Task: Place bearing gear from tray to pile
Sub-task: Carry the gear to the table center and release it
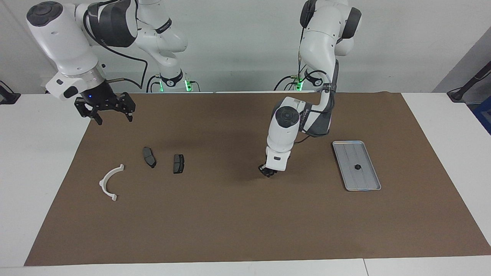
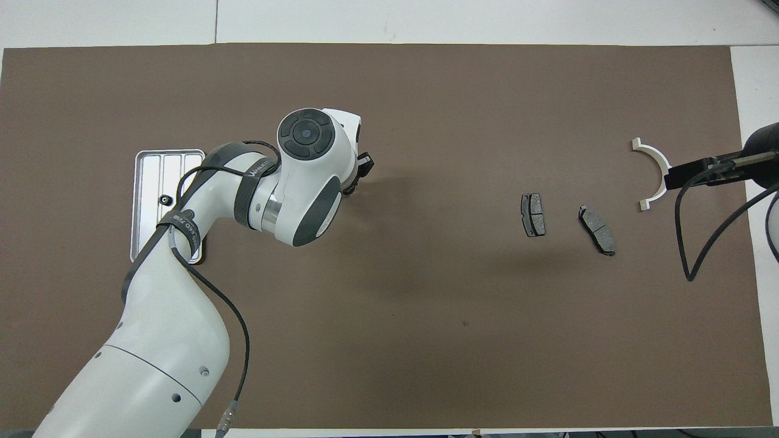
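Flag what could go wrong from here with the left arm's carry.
1. The left gripper is low over bare mat, well short of the pile; a release here would leave the part stranded.
2. A small dark part lies in the tray; whether the gripper holds anything is hidden.

1 tray (image 1: 368, 182), 1 small dark part (image 1: 357, 167), 2 brake pads (image 1: 149, 156), 1 white bracket (image 1: 110, 181).

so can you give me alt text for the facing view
The left arm's pincer hangs low over the middle of the brown mat, between a silver-grey ridged metal tray holding one small dark part and a pile of a white half-ring bracket and two dark grey pads. The right arm's pincer waits open.
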